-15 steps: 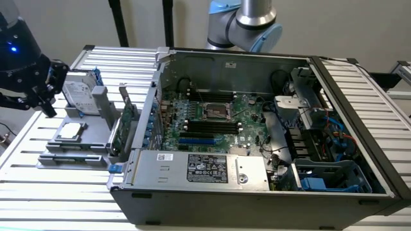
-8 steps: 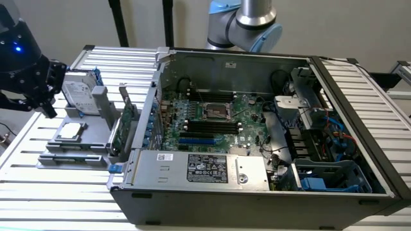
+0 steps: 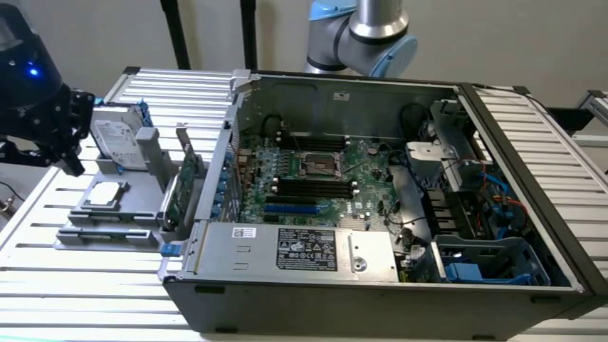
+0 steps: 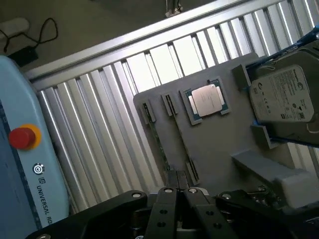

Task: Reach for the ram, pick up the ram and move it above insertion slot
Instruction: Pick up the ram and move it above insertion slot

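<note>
Zero steps are complete as far as we can see. We have the tool [image 3: 59, 153] over the table [image 3: 57, 285] at the exterior view's left, beside the gray parts tray [image 3: 128, 214] and well apart from the open computer case [image 3: 428, 306]. In the wrist view the fingertips [image 4: 167, 198] look closed together with nothing between them. The ram [image 4: 160, 147] stands on edge in its tray holders near the loose processor [image 4: 207, 99], close under the tool but untouched. We judge this is the reach phase. Grasp, lift and carry to the black memory slot [image 3: 314, 189] by the processor socket [image 3: 318, 164] are not done.
</note>
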Available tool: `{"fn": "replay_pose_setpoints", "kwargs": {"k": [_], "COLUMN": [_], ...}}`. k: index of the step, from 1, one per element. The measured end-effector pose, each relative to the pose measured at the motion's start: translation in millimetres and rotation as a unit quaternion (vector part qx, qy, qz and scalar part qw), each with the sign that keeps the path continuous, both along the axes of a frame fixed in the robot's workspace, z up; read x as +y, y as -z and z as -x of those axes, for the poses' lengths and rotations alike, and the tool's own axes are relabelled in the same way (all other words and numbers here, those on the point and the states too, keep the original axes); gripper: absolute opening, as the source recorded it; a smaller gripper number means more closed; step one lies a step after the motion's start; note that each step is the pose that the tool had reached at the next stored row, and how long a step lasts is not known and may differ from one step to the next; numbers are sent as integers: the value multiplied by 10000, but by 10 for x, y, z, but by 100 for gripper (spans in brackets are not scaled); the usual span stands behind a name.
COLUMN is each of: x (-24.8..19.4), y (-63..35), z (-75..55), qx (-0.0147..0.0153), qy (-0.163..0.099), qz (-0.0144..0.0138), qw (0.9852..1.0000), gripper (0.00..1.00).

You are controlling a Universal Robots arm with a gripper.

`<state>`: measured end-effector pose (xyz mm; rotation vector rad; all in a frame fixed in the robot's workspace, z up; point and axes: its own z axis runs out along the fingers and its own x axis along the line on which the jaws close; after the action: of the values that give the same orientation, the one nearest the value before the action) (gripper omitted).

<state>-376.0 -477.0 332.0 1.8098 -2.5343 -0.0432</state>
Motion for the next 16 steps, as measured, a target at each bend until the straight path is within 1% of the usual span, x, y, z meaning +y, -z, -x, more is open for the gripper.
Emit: {"fn": "replay_pose_setpoints", "kwargs": {"k": [2,4,6,8,11,15,16], "x": [0,0,0,0,0,0,0], "y": [5,10,14,18,25,31,30], "z": [0,0,0,0,0,0,0], "qx": [-1,0,0,0,-1,-2,-3], "qy": [-188,-368,-547,-726,-1003,-1359,-1419], "qz": [0,0,0,0,0,-1,-3], "qw": [9998,9993,9985,9974,9950,9907,9899], "gripper": [10,10,10,10,10,10,10]}}
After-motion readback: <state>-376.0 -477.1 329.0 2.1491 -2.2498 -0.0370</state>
